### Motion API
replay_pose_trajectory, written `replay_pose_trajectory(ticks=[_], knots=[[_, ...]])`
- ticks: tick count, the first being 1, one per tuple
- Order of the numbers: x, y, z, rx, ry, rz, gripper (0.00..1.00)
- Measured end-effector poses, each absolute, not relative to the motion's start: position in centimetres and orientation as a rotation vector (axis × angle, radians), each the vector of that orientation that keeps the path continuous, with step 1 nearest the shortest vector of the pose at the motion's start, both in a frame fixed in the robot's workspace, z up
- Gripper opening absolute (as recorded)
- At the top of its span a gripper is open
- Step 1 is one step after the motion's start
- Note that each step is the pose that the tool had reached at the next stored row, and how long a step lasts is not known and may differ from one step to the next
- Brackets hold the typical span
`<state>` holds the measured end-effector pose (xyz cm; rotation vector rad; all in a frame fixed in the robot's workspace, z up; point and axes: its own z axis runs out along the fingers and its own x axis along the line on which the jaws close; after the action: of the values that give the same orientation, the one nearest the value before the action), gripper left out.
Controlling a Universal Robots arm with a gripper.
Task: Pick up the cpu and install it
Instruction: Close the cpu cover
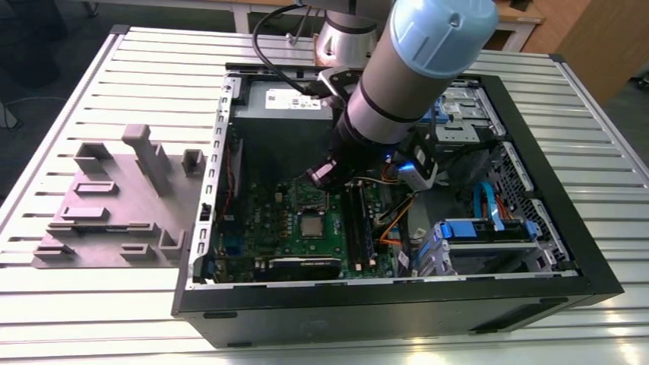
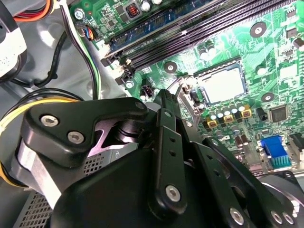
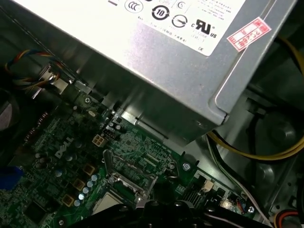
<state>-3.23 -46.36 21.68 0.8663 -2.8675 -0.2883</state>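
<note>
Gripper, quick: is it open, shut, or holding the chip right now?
Gripper: shut. It hangs above the green board, near the chip, which sits in its socket.

Arm bent down into the open case.
The arm (image 1: 406,76) slants downward, its wrist low and the black gripper (image 2: 164,107) pointing down, knuckle linkages folded close together.
</note>
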Motion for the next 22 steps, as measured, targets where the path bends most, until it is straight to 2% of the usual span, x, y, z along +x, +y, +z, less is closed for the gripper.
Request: replay_pose_trajectory(ticks=[22], knots=[[-3.18,-46.36,21.67,0.988,-2.820,-0.279,0.10]])
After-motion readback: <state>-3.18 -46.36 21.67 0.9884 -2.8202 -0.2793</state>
